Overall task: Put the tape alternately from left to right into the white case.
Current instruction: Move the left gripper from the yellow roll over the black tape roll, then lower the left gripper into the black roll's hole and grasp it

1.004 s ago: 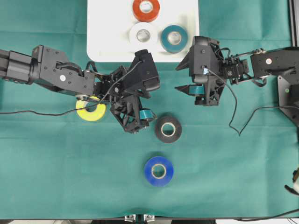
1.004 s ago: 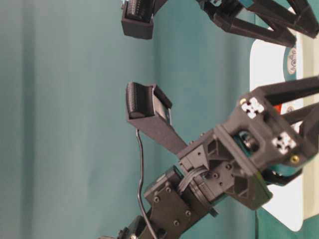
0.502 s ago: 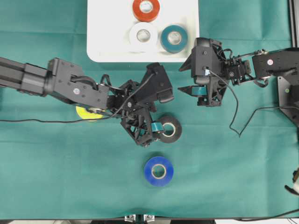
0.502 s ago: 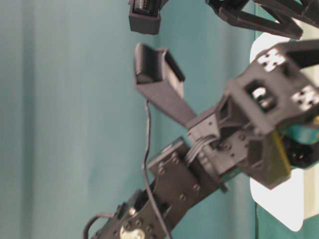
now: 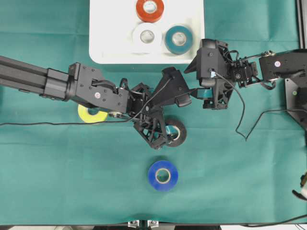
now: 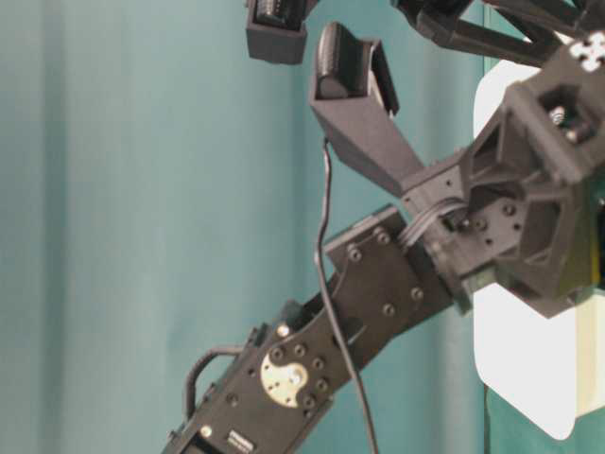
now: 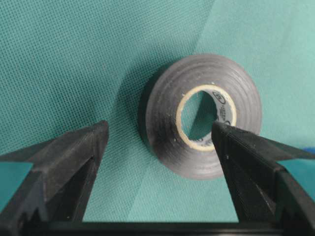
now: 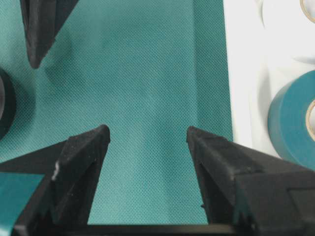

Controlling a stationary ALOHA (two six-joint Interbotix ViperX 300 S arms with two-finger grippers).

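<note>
Left gripper [image 7: 160, 142] jaws wide above black tape [image 7: 199, 115]; right gripper [image 8: 147, 140] jaws wide, empty.

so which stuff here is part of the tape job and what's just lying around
Part of the job:
- white case, holding orange-red, white and teal rolls
- black roll
- yellow roll
- blue roll

Lying about:
- green cloth
- loose cable

A green cloth [image 5: 72, 182] covers the whole table, evenly lit

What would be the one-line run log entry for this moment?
left gripper: open, over black tape | right gripper: open, empty | white case: orange-red, white, teal rolls | cloth: yellow, blue rolls
</note>
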